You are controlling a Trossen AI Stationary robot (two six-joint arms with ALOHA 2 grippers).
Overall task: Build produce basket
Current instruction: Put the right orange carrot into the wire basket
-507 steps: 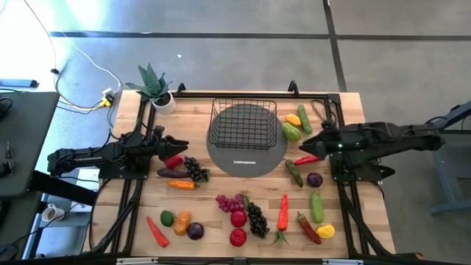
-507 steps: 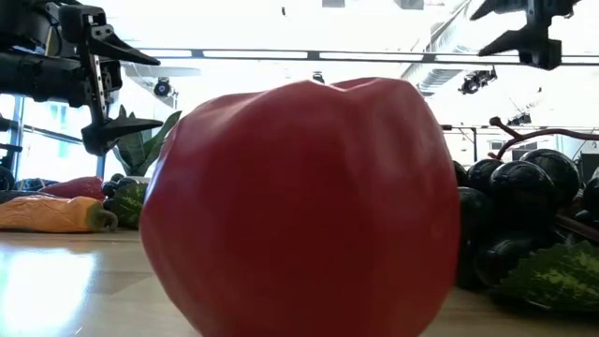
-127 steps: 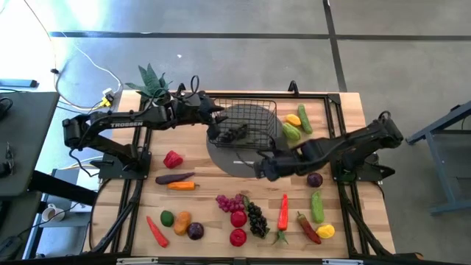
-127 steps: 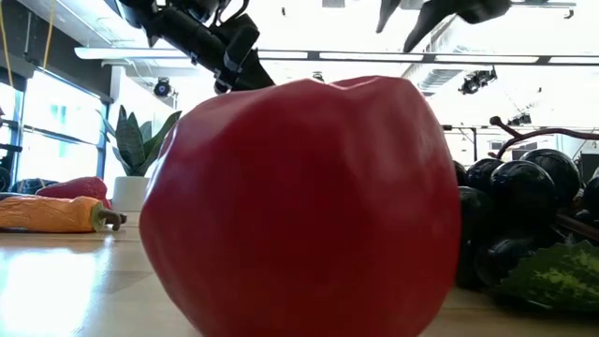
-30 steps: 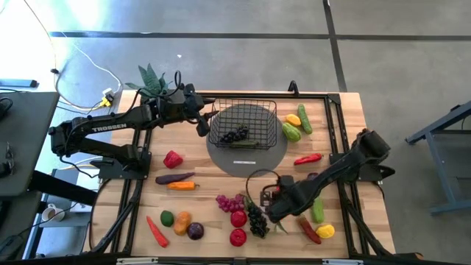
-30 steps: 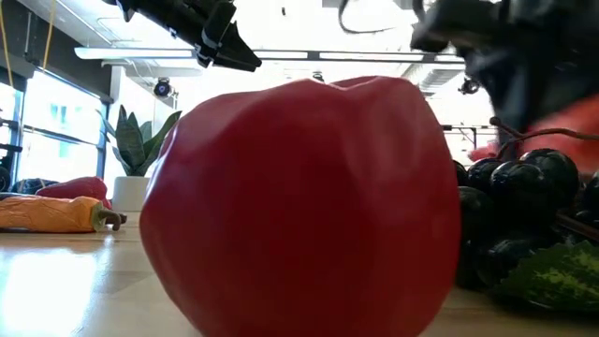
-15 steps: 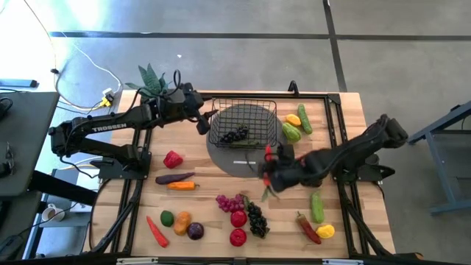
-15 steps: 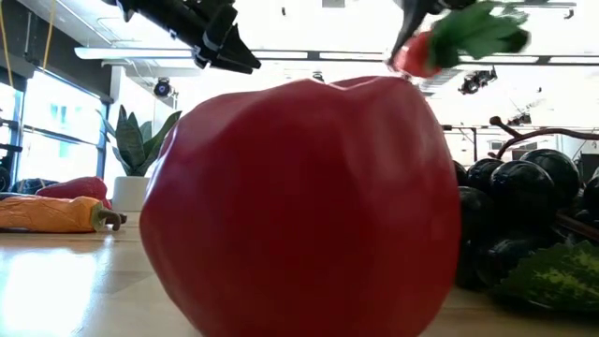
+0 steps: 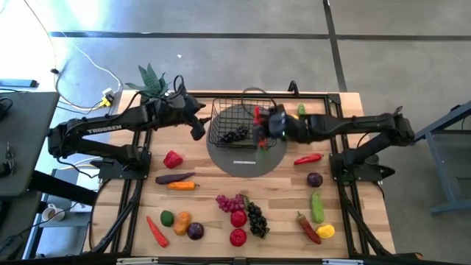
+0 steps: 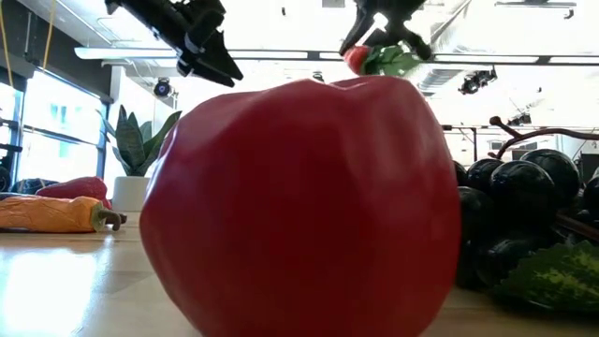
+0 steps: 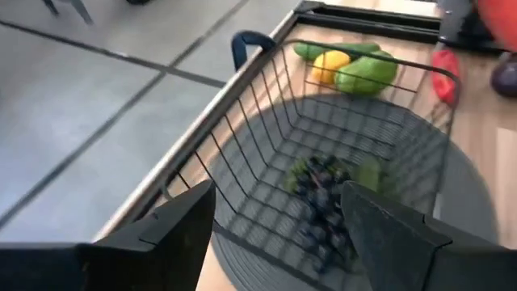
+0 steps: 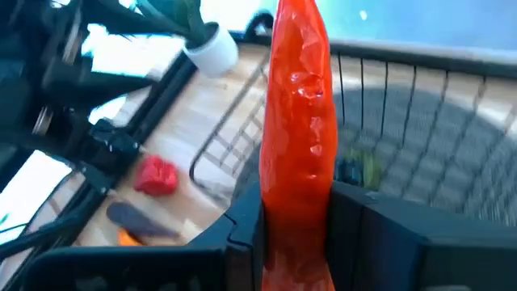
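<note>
Over the basket (image 9: pixel 243 122), at the far middle of the tabletop (image 9: pixel 206 199): right hand (image 9: pixel 263 126) clamped on a long red pepper (image 12: pixel 300 137), gripped near one end between the two fingers (image 12: pixel 242 234), free end pointing out ahead of the wrist. Inside the basket: dark grapes (image 11: pixel 321 194). At the basket's left rim: left hand (image 9: pixel 197 122), jaws apart, empty. Pepper judged light, rigid and smooth, a moulded toy; likely to swing or slip if pinched at the tip, so best taken across the thicker body near the stem. Loose on the tabletop: red bell pepper (image 9: pixel 173 159) on the left, purple grapes (image 9: pixel 229 202) and red apple (image 9: pixel 238 218) nearer, green cucumber (image 9: pixel 316 205) on the right.
</note>
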